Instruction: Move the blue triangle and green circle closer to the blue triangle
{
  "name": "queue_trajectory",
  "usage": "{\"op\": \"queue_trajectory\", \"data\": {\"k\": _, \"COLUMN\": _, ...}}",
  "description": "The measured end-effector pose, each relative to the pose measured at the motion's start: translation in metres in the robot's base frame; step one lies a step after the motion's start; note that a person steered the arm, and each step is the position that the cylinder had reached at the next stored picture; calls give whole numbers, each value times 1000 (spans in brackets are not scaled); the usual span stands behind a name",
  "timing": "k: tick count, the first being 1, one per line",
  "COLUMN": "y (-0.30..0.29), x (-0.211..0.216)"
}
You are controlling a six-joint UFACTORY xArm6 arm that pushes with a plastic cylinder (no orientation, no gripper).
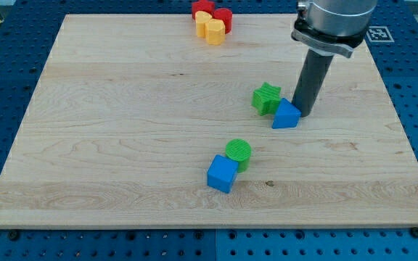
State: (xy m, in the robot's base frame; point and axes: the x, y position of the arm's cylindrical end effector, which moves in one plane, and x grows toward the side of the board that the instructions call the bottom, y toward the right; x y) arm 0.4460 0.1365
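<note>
Pressing in: my tip (307, 114) sits right of centre in the frame, just at the upper-right flank of the blue triangle (286, 116), touching or near enough.
Tool state: a bare rod, nothing to clench or release, holding nothing.
Key relation: the green circle (239, 152) lies down and to the left of the triangle, on the far side from me, so I judge a push toward the lower left closes that gap.
Neighbours: green star (266, 97) hugs the triangle's upper left; blue cube (222, 174) touches the circle.
Arm pose: rod upright, dropping from the frame's top right.
Far off: red (221, 16) and yellow (212, 30) blocks at the top edge.
</note>
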Motion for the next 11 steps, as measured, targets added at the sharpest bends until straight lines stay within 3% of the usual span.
{"op": "queue_trajectory", "data": {"k": 3, "y": 10, "x": 3}}
{"op": "queue_trajectory", "data": {"k": 5, "y": 47, "x": 116}}
{"op": "queue_trajectory", "data": {"k": 6, "y": 12, "x": 169}}
{"op": "queue_trajectory", "data": {"k": 8, "y": -119, "x": 172}}
{"op": "queue_trajectory", "data": {"k": 9, "y": -145, "x": 155}}
{"op": "queue_trajectory", "data": {"k": 11, "y": -140, "x": 113}}
